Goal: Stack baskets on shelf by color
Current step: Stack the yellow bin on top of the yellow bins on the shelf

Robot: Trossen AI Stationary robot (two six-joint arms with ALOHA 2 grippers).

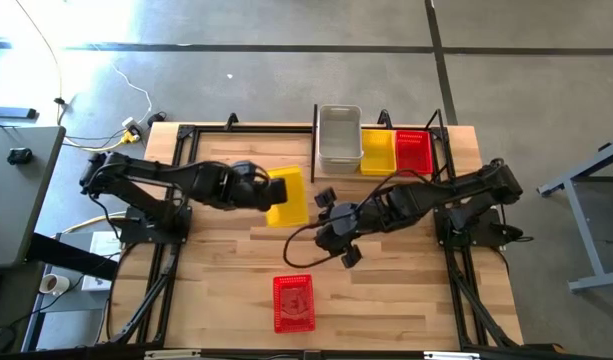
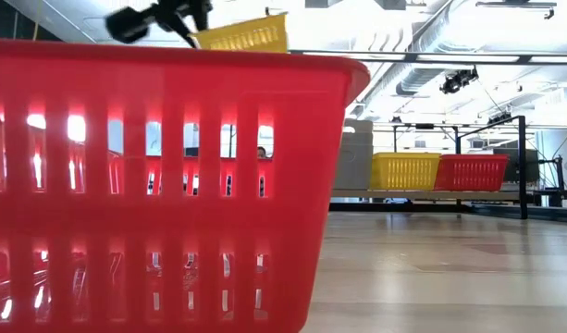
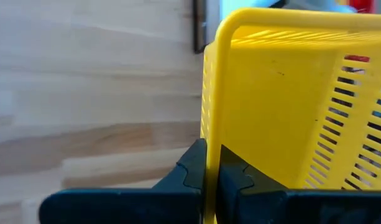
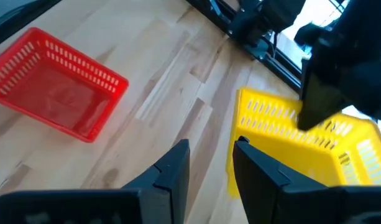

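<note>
Yellow perforated plastic: one held yellow basket (image 1: 287, 196), lifted clear of the wooden table (image 1: 226, 280), just left of centre in the overhead view. The left gripper (image 1: 265, 189) has its fingers (image 3: 191, 171) pinched tight on the basket's rim at the 9 o'clock side; the left wrist view shows the thin wall sandwiched between the two dark pads.

Red basket, loose (image 1: 294, 302): upright on the table at 6 o'clock, alone, well apart from both arms. It fills the near field of the low view (image 2: 163, 185), with the held yellow basket (image 2: 246, 34) visible above its rim.

Shelf (image 1: 378, 120): thin black rod rack at the 12 o'clock edge. Contents, from its 9 o'clock end to its 3 o'clock end: whitish-clear basket (image 1: 339, 136), shelved yellow basket (image 1: 376, 152), shelved red basket (image 1: 413, 150), side by side and touching or nearly so.

Right gripper (image 1: 338, 224): at table centre, just beside the held yellow basket toward 3 o'clock, jaws spread with nothing between them. Its wrist view shows both dark fingers (image 4: 171, 171) parted over bare wood, the loose red basket (image 4: 56, 81) and held yellow basket (image 4: 308, 146) beyond.
</note>
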